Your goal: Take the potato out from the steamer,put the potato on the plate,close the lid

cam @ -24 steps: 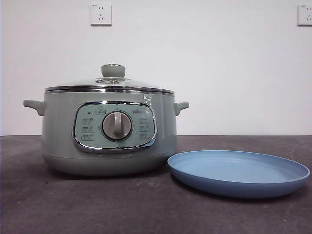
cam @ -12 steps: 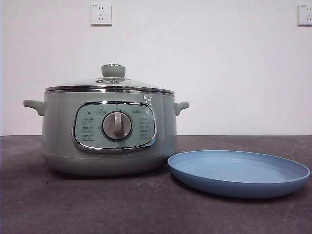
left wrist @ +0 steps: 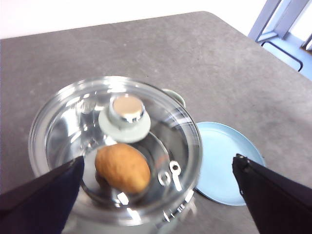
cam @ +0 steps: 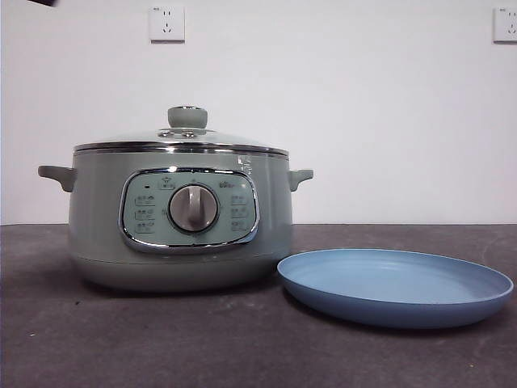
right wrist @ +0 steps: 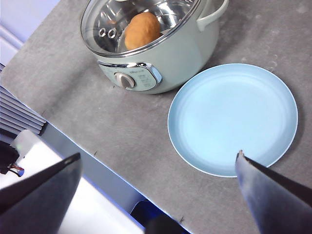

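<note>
The steamer (cam: pixel 179 220) stood on the dark worktop (cam: pixel 161 339) with its lid (cam: pixel 182 141) seated squarely on the rim, so nothing of the task had yet been done. Through the glass the potato (left wrist: pixel 122 167) lay on the steamer's metal floor, off to one side of the middle, the only food inside.

The plate (cam: pixel 396 287) sat just beside the steamer, its rim close to the steamer's base; whether they touched could not be told. It held nothing, and its nearness looked meant to keep the carry from steamer to plate short.

The left pincer (left wrist: pixel 156 195) hung above the steamer with its jaws spread wide and nothing between them, the lid's knob (left wrist: pixel 125 118) below and a little ahead of it. That placing suggested the lid was to be lifted first, since the potato could not be reached otherwise. The right pincer (right wrist: pixel 156 195) hovered high over the worktop's front edge, close by the plate, jaws likewise wide and holding nothing, probably waiting its turn.
</note>
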Action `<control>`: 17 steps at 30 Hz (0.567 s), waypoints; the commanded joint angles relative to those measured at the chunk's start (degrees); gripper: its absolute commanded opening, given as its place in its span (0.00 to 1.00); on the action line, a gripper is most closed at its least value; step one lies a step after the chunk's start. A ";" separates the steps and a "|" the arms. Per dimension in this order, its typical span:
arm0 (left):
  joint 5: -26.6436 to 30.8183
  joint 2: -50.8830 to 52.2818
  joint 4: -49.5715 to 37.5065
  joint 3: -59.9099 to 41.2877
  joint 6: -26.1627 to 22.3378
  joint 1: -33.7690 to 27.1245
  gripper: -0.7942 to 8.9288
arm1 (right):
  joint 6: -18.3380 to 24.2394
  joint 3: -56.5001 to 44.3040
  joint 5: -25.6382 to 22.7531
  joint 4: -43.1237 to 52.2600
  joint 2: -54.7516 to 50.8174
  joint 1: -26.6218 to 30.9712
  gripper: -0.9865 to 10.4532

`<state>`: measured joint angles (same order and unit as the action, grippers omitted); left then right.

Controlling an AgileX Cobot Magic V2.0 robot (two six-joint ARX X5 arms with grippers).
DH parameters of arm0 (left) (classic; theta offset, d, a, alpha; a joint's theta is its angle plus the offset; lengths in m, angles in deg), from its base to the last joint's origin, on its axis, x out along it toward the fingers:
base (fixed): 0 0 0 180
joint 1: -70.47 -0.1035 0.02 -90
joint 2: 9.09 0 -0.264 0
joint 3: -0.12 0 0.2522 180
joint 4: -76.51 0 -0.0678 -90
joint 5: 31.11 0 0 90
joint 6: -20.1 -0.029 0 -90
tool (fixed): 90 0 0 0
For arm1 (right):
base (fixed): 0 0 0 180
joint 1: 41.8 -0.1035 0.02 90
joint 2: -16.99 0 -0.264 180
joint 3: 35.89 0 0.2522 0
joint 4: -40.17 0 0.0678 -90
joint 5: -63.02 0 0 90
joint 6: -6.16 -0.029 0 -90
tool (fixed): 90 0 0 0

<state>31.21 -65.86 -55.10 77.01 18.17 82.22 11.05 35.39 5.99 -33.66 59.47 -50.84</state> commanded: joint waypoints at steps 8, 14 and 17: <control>8.81 -18.84 -3.28 10.25 -4.39 7.54 0.72 | -0.50 0.07 0.04 0.22 0.00 -0.15 0.64; 11.52 -26.16 -8.68 10.49 -4.39 9.77 0.72 | -0.50 0.07 0.02 0.20 0.00 -0.15 0.64; 12.02 -28.98 -10.43 10.49 -4.39 10.16 0.72 | -0.50 0.07 -0.04 0.22 0.02 -0.15 0.64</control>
<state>43.05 -93.97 -64.74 87.63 14.54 92.12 10.90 35.39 5.99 -33.66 59.47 -50.84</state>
